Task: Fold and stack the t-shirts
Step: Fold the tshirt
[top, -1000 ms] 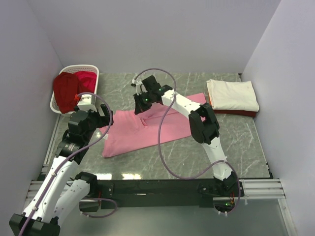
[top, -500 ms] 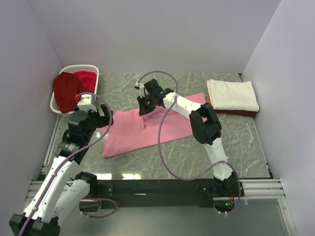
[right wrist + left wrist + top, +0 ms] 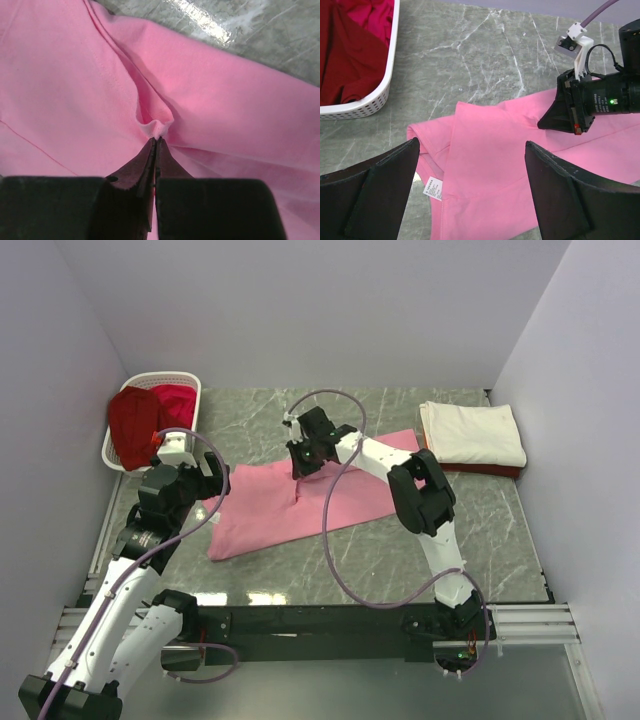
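Observation:
The pink t-shirt (image 3: 270, 510) lies spread on the marble table, partly folded over at its left side. My right gripper (image 3: 155, 139) is shut on a small pinch of its pink cloth (image 3: 157, 127) near the shirt's far edge, low over the table (image 3: 299, 470). My left gripper (image 3: 471, 146) hangs open above the shirt's left part (image 3: 485, 165), with nothing between its fingers; a white label (image 3: 433, 188) shows there. From the left wrist view the right gripper (image 3: 545, 122) is seen pressed on the cloth.
A white slatted basket (image 3: 190, 380) at the back left holds a dark red shirt (image 3: 132, 425) and a crimson one (image 3: 176, 400). At the back right a folded cream-white shirt (image 3: 472, 434) lies on a red one (image 3: 480, 470). Walls enclose three sides.
My right gripper has shifted a little to the right and nearer, drawing the pinched pink cloth with it. The left arm has not moved.

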Robot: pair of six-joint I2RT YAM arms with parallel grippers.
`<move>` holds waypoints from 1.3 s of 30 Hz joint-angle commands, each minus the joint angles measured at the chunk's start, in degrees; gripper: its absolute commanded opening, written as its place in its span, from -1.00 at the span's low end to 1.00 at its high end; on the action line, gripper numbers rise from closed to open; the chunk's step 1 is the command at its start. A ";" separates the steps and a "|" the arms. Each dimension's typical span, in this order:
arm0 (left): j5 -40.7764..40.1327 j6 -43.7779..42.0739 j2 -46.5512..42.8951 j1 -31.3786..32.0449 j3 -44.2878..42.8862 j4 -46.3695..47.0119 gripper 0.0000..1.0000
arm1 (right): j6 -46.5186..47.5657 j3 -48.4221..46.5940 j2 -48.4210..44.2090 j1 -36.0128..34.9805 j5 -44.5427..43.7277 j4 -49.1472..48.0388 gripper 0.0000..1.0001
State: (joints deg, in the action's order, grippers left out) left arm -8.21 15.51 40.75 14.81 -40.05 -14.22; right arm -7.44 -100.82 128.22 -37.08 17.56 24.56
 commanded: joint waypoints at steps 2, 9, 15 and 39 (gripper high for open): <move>0.47 -0.92 -0.50 0.05 -0.47 1.74 0.83 | -1.08 0.97 -6.14 0.69 -1.83 -2.41 -0.94; 0.39 -0.83 -0.67 0.05 -0.55 1.65 0.83 | -1.08 0.97 -6.32 0.61 -1.65 -1.09 -0.84; 0.39 -0.74 -0.85 0.05 -0.38 1.65 0.83 | -0.56 0.27 -5.53 0.96 -2.01 0.66 -0.76; -0.24 21.91 1.96 -0.04 -0.90 -0.90 0.99 | 61.64 52.45 -62.12 18.62 13.39 -6.97 1.00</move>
State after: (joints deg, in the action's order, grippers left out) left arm -10.50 27.03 41.50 14.81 -39.75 -14.61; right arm 37.93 -57.06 71.55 -18.28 31.59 23.05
